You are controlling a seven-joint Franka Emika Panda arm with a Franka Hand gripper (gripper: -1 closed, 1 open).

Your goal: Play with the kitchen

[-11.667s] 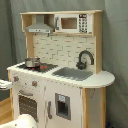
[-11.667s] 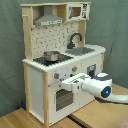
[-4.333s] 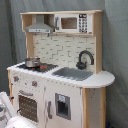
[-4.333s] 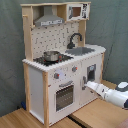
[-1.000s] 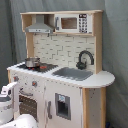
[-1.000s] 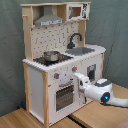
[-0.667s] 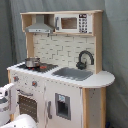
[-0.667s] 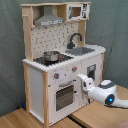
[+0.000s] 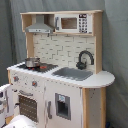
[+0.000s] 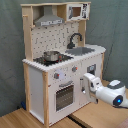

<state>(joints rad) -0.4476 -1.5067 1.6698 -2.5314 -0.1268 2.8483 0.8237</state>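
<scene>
— Gripper [image 10: 86, 84] first: it is open in the air in front of the kitchen [image 10: 60, 60], clear of the handle of the cupboard door [image 10: 89, 80] beside the oven door [image 10: 64, 95]. Its fingers are not closed on that handle.

— What's changed over the last second?

— The arm [image 10: 111, 93] has moved lower, and its gripper has turned. A second ago the hand hung a little off the front panel; now its tip is still off the door. In the first exterior view the gripper with its open fingers shows at the left edge.

— And the kitchen?

— It hasn't moved. It stands on the wooden floor in the second exterior view, with the pot [image 10: 50, 55] on the hob at the worktop's left end and the sink [image 10: 83, 50] and black faucet [image 10: 75, 38] toward the right end.

— So for the task?

— I'd judge the gripper holds no handle yet. Both doors look closed so far.
</scene>
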